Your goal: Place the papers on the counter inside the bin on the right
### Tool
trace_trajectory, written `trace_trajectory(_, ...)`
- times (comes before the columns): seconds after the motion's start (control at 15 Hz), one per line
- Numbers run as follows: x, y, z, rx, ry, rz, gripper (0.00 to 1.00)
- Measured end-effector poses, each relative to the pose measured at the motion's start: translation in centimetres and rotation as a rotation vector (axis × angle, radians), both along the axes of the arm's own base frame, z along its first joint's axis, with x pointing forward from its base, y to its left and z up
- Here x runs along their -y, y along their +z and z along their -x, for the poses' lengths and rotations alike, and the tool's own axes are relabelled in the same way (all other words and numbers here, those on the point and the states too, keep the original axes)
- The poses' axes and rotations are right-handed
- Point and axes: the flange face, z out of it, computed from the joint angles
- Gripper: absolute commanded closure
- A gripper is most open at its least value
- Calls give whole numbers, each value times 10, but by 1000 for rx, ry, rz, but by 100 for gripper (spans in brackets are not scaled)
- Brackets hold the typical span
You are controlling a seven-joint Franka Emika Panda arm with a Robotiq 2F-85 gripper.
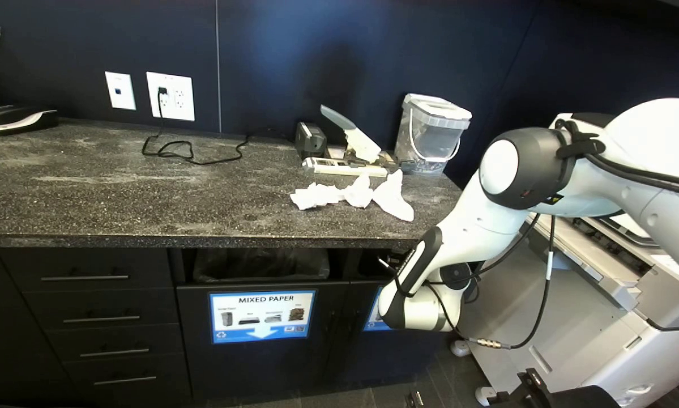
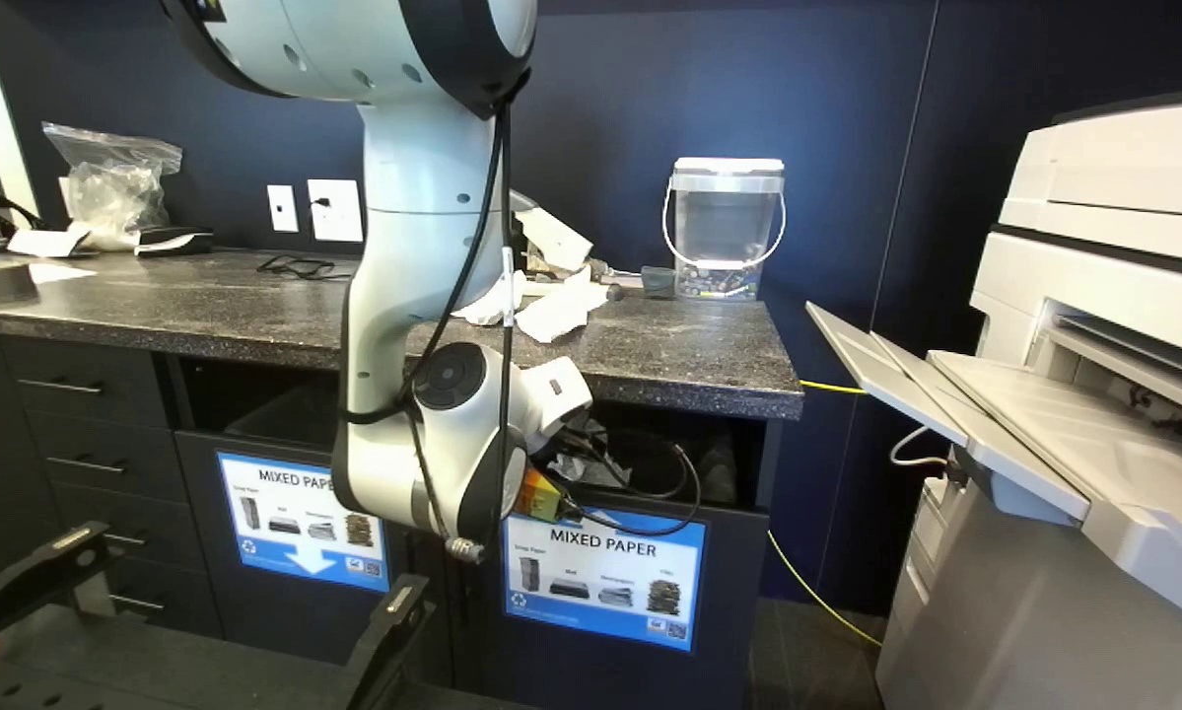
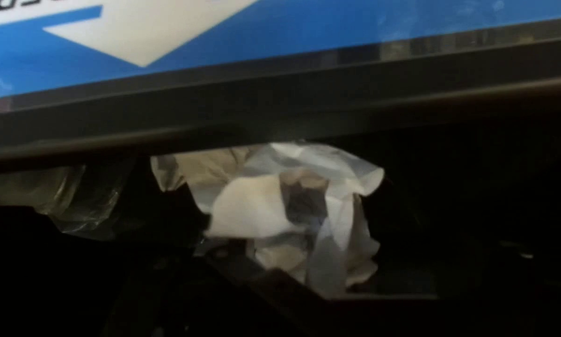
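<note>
Arm (image 2: 408,266) is hanging in front of the bin (image 2: 733,528), gripper (image 2: 593,446) sitting at its opening; jaws are spread. Crumpled paper (image 3: 257,206) is showing inside the bin, more papers (image 1: 393,198) are lying on the counter (image 1: 118,198) above it.

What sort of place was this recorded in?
Probably an office copy or print room: a large copier or printer stands near the end of the counter, what looks like a heavy-duty stapler sits on it, and MIXED PAPER signs show below it.
</note>
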Motion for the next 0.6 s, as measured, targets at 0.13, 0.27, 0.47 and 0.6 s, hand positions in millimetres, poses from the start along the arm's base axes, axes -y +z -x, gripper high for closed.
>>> trace_trajectory(0.13,-6,4,-1,32,38,-16,0)
trace_trajectory(0.27,-7,5,0,43,55,-31,0)
trace_trajectory(0.47,-6,5,0,43,54,-29,0)
trace_trajectory(0.6,-2,4,0,34,53,-3,0)
